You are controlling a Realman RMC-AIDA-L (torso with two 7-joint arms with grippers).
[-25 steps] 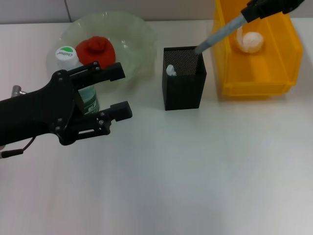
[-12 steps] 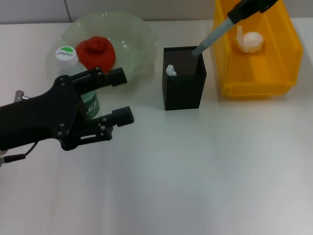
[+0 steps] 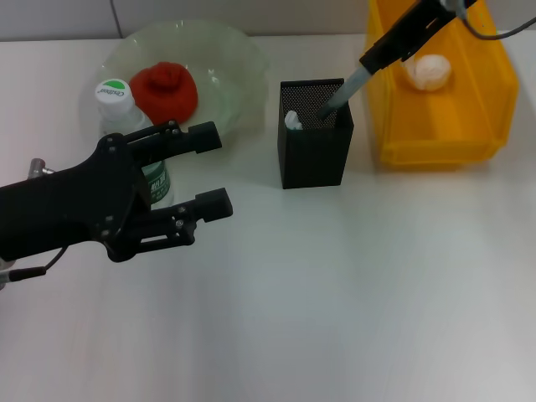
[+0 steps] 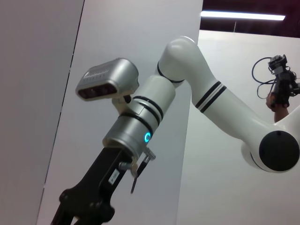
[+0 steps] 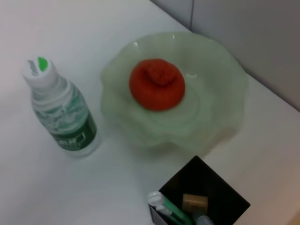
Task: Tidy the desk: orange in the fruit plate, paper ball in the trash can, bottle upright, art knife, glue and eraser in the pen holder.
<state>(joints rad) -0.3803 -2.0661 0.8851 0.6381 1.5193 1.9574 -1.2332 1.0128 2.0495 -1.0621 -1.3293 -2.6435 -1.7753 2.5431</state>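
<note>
Art knife [image 3: 362,69], slanting down from the right gripper [image 3: 444,7] at the far right, has its tip inside the pen holder [image 3: 315,134], where the eraser [image 5: 195,202] and a white-capped glue [image 3: 291,120] already sit. That gripper's fingers pinch the handle. The left gripper [image 3: 209,167], fingers spread and empty, hangs near the upright bottle [image 3: 126,113]. Judged best: lower the blade straight, clear of the mesh rim, before letting go, lest the holder tip.
</note>
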